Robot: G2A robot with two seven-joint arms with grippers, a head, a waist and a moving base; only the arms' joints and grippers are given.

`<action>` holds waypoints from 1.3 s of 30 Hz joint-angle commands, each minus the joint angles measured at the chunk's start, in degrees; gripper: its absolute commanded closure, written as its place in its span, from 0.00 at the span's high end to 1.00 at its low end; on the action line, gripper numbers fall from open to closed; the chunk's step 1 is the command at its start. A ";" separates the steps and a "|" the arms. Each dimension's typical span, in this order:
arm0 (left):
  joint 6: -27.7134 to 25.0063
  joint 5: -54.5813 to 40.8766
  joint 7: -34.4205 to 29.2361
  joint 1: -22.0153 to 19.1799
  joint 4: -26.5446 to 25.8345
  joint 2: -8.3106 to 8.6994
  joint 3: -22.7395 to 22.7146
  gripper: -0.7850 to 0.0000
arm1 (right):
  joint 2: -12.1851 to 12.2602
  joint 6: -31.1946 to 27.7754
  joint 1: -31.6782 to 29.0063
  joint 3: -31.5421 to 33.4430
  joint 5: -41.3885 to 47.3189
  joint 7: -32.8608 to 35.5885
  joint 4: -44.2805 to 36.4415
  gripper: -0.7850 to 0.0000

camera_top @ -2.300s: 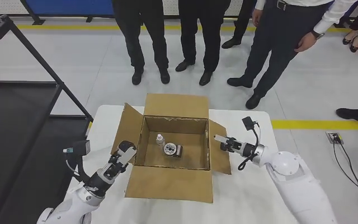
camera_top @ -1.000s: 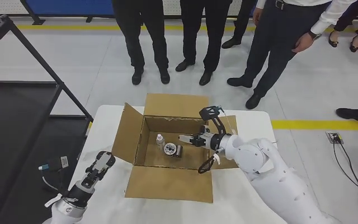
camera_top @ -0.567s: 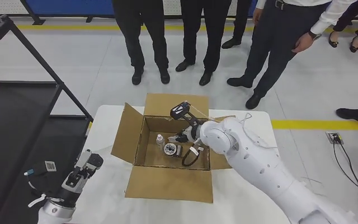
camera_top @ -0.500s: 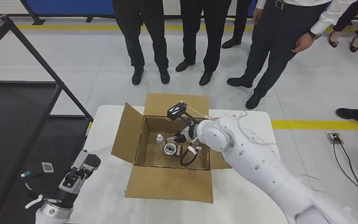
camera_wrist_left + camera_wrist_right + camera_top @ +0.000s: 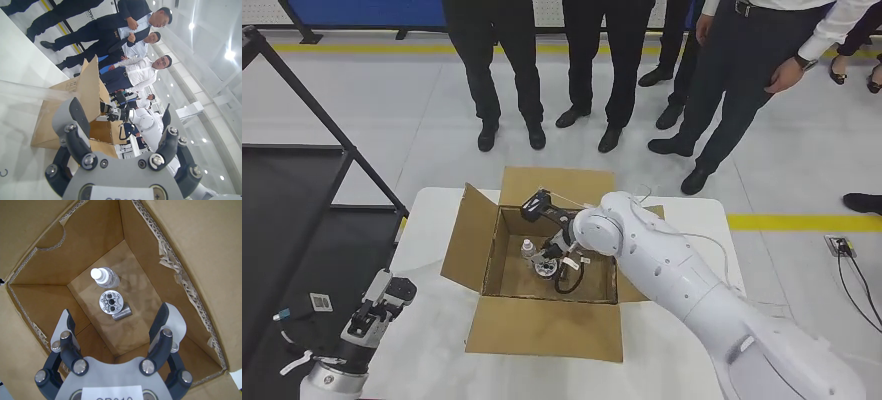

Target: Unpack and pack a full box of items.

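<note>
Right jaws swung into box [image 5: 105, 224]; bottle [image 5: 105, 277] perhaps touching metal disc [image 5: 111, 302].

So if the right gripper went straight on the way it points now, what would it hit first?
Probably the round metal part or the small cylinder beside it, on the box floor; depth is unclear.

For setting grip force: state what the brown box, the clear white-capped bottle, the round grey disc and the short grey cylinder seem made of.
brown box: matte corrugated cardboard, fluted torn edges.
clear white-capped bottle: probably glossy plastic, see-through.
round grey disc: likely machined metal, dull sheen, cut-outs.
short grey cylinder: likely metal, same sheen.
</note>
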 commanded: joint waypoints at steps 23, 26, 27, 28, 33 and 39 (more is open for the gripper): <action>1.22 -0.96 1.51 -0.03 0.46 -0.07 -0.26 1.00 | -3.97 -3.55 -0.90 -2.30 -6.01 -4.90 3.12 1.00; 0.65 -1.47 1.39 0.44 0.79 -0.09 -0.47 1.00 | -5.47 -5.04 -0.66 -2.85 -6.76 -6.56 6.10 1.00; 0.55 -1.59 1.31 0.60 0.88 -0.10 -0.53 1.00 | -5.99 -5.32 -0.60 -2.95 -6.94 -7.47 6.90 1.00; 0.40 -1.70 1.32 0.71 0.93 -0.11 -0.58 1.00 | -6.47 -6.06 -0.55 -3.08 -7.20 -8.45 7.74 1.00; -0.13 -1.80 1.10 1.31 0.90 -0.18 -0.15 1.00 | -8.91 -5.40 -0.32 -3.76 -8.93 -11.42 12.12 1.00; 0.39 -0.29 0.66 1.64 0.90 -0.17 0.62 1.00 | -11.48 -6.20 -0.50 -3.84 -9.50 -14.91 16.30 1.00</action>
